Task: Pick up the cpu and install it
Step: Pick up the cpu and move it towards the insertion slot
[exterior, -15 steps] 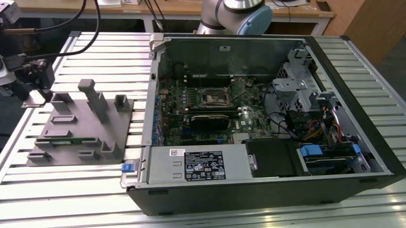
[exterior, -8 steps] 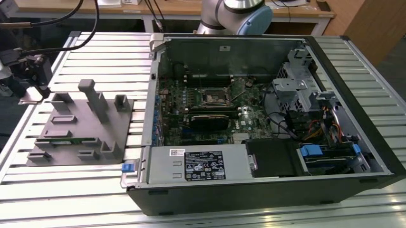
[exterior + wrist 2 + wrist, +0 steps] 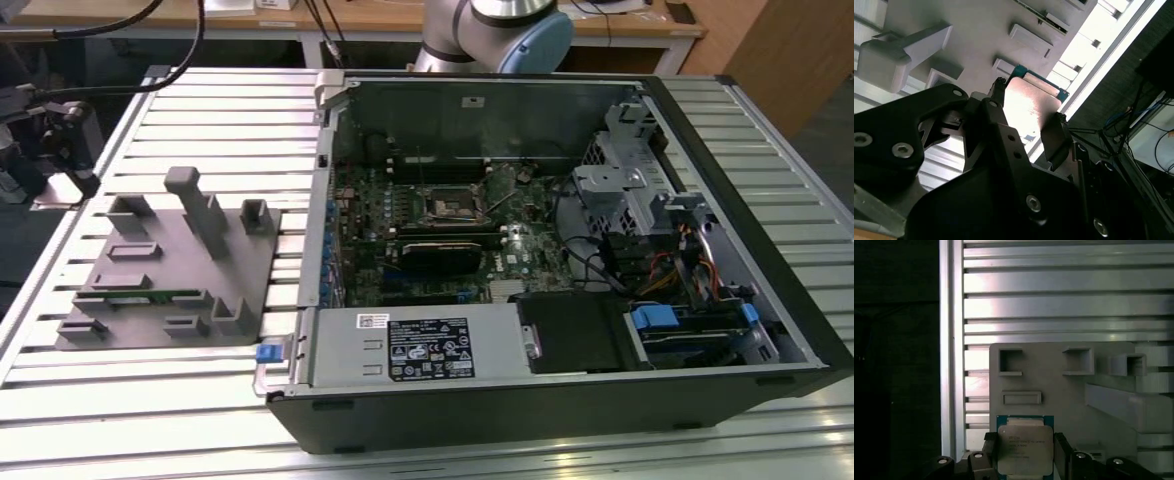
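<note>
My claw (image 3: 1025,462) is closed, it seems, on the cpu (image 3: 1024,445): the chip sits between the fingers (image 3: 1061,455), over the grey holder tray (image 3: 1054,385). I judge it light, stiff, smooth on top, probably fragile underneath; the two opposite edges are the right hold.

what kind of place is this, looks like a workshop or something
Probably a robotics lab bench for computer assembly: an open desktop PC case lies on a slotted aluminium table beside a grey holder tray, a robot arm stands behind, and the tool holds a cpu.
</note>
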`<action>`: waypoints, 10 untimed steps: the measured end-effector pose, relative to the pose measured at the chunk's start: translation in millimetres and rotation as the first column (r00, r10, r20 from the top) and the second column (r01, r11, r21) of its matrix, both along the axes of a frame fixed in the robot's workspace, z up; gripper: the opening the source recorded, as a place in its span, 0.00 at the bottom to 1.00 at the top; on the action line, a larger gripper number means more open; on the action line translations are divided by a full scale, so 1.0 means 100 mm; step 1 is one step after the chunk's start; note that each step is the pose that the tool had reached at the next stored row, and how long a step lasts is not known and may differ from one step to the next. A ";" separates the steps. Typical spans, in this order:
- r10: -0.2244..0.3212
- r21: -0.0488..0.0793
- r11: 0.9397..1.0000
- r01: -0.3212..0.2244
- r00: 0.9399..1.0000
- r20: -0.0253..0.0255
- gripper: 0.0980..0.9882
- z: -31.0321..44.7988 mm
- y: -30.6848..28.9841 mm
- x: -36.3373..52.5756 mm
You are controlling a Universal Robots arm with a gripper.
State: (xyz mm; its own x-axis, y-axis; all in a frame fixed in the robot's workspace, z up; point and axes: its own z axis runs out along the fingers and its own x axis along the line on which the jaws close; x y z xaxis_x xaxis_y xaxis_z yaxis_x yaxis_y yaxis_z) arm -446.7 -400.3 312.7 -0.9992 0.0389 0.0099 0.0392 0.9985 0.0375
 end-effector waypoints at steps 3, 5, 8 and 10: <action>0.000 0.000 1.000 0.000 1.000 0.000 0.50 0.055 0.002 0.000; 0.000 0.000 1.000 0.000 1.000 0.000 0.50 0.089 0.003 0.000; 0.000 0.000 1.000 0.000 1.000 0.000 0.50 0.145 0.005 0.000; 0.000 0.000 1.000 0.000 1.000 0.000 0.50 0.185 0.006 0.000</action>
State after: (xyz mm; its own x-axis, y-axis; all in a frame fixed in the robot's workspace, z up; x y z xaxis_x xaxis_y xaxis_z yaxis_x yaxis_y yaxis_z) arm -446.8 -399.7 331.2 -0.9992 0.0389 0.0100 0.0392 0.9985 0.0374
